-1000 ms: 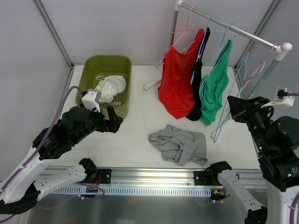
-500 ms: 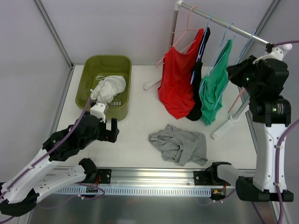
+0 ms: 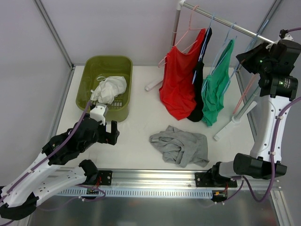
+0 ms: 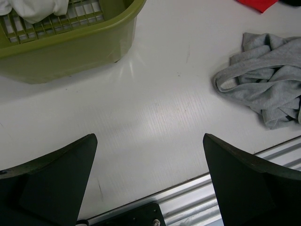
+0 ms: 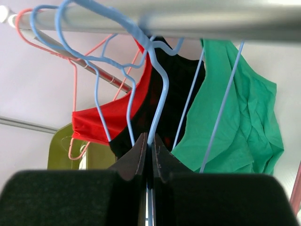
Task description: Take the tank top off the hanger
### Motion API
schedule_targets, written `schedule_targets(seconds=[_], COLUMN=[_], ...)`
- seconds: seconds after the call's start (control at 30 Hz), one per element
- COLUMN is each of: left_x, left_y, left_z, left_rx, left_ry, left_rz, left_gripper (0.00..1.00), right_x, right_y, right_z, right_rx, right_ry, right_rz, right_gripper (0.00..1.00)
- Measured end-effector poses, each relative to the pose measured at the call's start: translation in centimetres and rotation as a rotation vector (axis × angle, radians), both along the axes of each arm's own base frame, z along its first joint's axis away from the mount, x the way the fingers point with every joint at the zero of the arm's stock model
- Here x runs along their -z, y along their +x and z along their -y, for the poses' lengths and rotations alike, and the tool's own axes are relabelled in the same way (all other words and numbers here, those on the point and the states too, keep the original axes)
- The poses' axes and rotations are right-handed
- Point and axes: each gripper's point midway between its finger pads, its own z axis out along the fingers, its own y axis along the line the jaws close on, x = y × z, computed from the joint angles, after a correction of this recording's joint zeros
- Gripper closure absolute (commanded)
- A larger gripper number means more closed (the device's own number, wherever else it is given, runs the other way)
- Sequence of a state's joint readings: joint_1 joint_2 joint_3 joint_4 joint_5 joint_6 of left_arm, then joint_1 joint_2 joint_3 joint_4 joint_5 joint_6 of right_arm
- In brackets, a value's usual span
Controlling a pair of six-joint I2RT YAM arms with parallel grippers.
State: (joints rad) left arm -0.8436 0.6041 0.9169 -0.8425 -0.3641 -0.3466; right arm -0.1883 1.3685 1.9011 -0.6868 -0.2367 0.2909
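Note:
Three tank tops hang on hangers from the rack rail (image 3: 225, 23): red (image 3: 178, 80), black (image 3: 199, 70) and green (image 3: 215, 87). My right gripper (image 3: 250, 55) is raised to the rail, right of the green top. In the right wrist view my right gripper (image 5: 151, 139) is shut on a blue hanger wire (image 5: 159, 106) just below its hook. The green top (image 5: 235, 117), black top (image 5: 181, 80) and red top (image 5: 110, 117) hang behind it. I cannot tell which top that hanger carries. My left gripper (image 3: 112, 132) is open and empty, well above the table; its fingers (image 4: 56, 179) are wide apart.
An olive basket (image 3: 94, 66) with a white garment (image 3: 110, 88) sits at the back left; it also shows in the left wrist view (image 4: 70, 44). A grey garment (image 3: 181, 147) lies crumpled on the table, also in the left wrist view (image 4: 263, 89). Pink hangers (image 3: 244, 96) hang beside the rack's right post.
My right arm has moved level toward the rail, its gripper still shut, on the blue hanger. My left arm has drawn back from the basket toward the near edge.

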Motion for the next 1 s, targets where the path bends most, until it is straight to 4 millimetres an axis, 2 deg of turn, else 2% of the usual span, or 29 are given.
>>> schedule_targets(seconds=[0.1, 0.3, 0.43, 0.47, 0.5, 0.53, 0.57, 0.7, 0.77, 0.83, 0.9, 1.0], left_x=[-0.2, -0.3, -0.3, -0.3, -0.2, -0.2, -0.2, -0.2, -0.4, -0.4, -0.2, 0.6], left_y=[-0.1, -0.1, -0.1, -0.1, -0.1, -0.1, 0.0, 0.1, 0.3, 0.7, 1.2, 2.1], left_z=[-0.1, -0.1, -0.1, -0.1, -0.1, -0.1, 0.0, 1.1, 2.5, 4.4, 6.1, 9.2], left_rx=[0.0, 0.0, 0.001, 0.001, 0.001, 0.001, 0.0, -0.008, -0.002, 0.019, 0.043, 0.092], left_ry=[-0.008, -0.012, -0.012, -0.011, -0.01, -0.008, -0.007, -0.045, -0.089, -0.14, -0.169, -0.196], left_rz=[0.008, 0.011, 0.011, 0.011, 0.01, 0.007, 0.005, -0.041, -0.061, -0.091, -0.117, -0.168], left_gripper=[0.01, 0.01, 0.01, 0.01, 0.01, 0.01, 0.01, 0.01, 0.01, 0.01, 0.01, 0.01], right_x=[1.7, 5.7, 6.1, 6.1, 6.2, 6.2, 6.4, 7.4, 7.6, 7.6, 7.1, 5.3], right_y=[0.8, 1.0, 0.6, 0.5, 0.5, 0.4, 0.3, 0.1, -0.3, -1.2, -2.6, -5.1], right_z=[0.6, 0.5, 0.2, 0.2, 0.2, 0.2, 0.1, 0.1, -0.1, -0.2, -0.6, -1.1], right_rx=[-0.001, -0.018, -0.029, -0.029, -0.03, -0.029, -0.026, -0.029, -0.031, -0.031, -0.036, -0.042], right_ry=[0.016, 0.022, 0.014, 0.015, 0.015, 0.02, 0.032, 0.05, 0.058, 0.059, 0.055, 0.04], right_rz=[-0.037, -0.089, -0.057, -0.052, -0.045, -0.042, -0.047, -0.075, -0.079, -0.074, -0.056, 0.01], right_gripper=[1.0, 1.0, 0.99, 0.94, 0.84, 0.49, 0.36, 0.25, 0.15, 0.13, 0.11, 0.03])
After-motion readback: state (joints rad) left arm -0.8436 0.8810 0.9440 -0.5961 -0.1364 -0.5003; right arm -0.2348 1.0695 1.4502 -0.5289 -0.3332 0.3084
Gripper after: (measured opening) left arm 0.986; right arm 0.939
